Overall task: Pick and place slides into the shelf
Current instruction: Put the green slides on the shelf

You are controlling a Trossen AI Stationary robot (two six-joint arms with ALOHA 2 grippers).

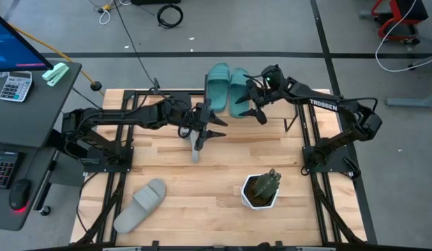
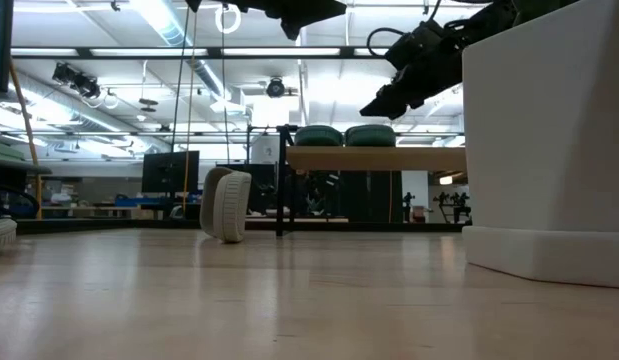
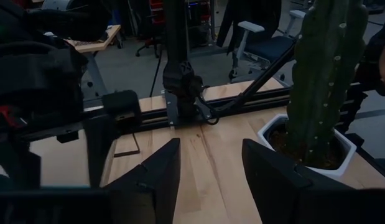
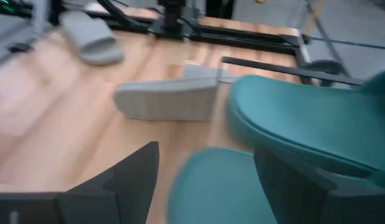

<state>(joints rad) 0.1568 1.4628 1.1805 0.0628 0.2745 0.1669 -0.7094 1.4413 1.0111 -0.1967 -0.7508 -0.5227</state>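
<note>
White pot (image 2: pixel 544 140) closest, right gripper (image 1: pixel 252 103) open above teal slides (image 1: pixel 226 89)

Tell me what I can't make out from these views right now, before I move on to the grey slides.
- Shelf: in the high view the teal slides and right gripper cover it.
- Standing grey slide: the left gripper overlaps one end in the high view; contact unclear.
- Second grey slide: the low view's edge cuts it off.
- Right wrist view: motion-blurred.

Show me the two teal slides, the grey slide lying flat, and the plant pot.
teal slides (image 1: pixel 228 89), high view, where the pair meets
grey slide (image 1: pixel 141 204), high view, footbed
plant pot (image 1: pixel 252 200), high view, white rim
</note>
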